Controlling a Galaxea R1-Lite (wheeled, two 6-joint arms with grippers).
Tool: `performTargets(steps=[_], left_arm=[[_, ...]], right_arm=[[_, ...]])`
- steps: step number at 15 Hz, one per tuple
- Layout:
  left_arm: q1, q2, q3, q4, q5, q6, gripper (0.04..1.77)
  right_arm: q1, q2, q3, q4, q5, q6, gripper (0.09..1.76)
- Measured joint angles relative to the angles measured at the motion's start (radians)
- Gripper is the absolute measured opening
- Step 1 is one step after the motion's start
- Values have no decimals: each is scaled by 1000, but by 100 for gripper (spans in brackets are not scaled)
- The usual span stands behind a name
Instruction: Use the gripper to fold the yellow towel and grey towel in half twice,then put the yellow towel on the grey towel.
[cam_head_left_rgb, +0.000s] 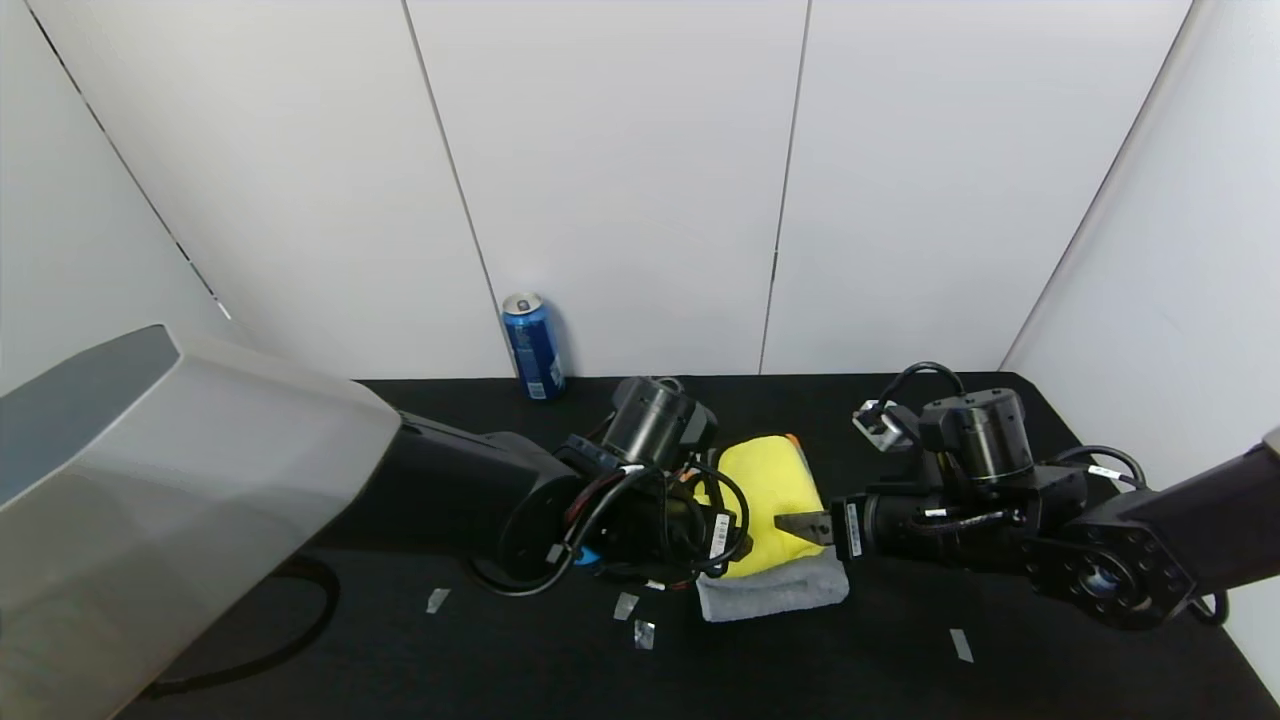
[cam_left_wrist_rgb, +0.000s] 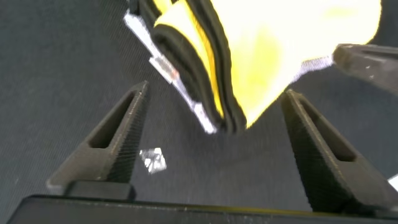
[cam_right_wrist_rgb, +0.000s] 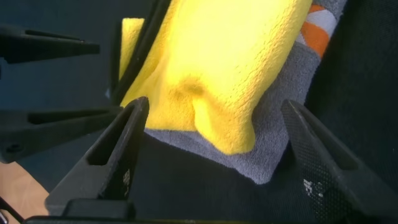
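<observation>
Your yellow towel (cam_head_left_rgb: 765, 490) lies folded atop the folded grey towel (cam_head_left_rgb: 775, 592); both grippers, left (cam_head_left_rgb: 722, 528) and right (cam_head_left_rgb: 800, 526), flank the stack with fingers open, task seemingly complete.

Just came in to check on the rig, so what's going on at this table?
The robot is stacking towels. The folded yellow towel lies on top of the folded grey towel on the black table. The left gripper and the right gripper sit on either side of the stack, both open and gripping nothing. A blue can stands by the back wall.
</observation>
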Motion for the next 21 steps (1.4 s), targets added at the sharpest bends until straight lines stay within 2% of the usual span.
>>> performTargets(steps=[5, 8, 13, 17, 21], left_arm=[[-3, -85, 71, 0, 3, -3, 160], [-13, -153, 129, 0, 19, -2, 164], [-20, -314, 245, 11, 25, 4, 168], [-17, -438, 316, 58, 30, 8, 169], [-14, -564, 391, 98, 31, 15, 170]], right_arm=[[4, -80, 51, 2, -5, 1, 162], [6, -127, 97, -6, -76, 0, 165], [36, -237, 170, 9, -99, 0, 168], [60, -319, 244, 11, -208, 0, 169], [58, -401, 308, 17, -219, 2, 170]])
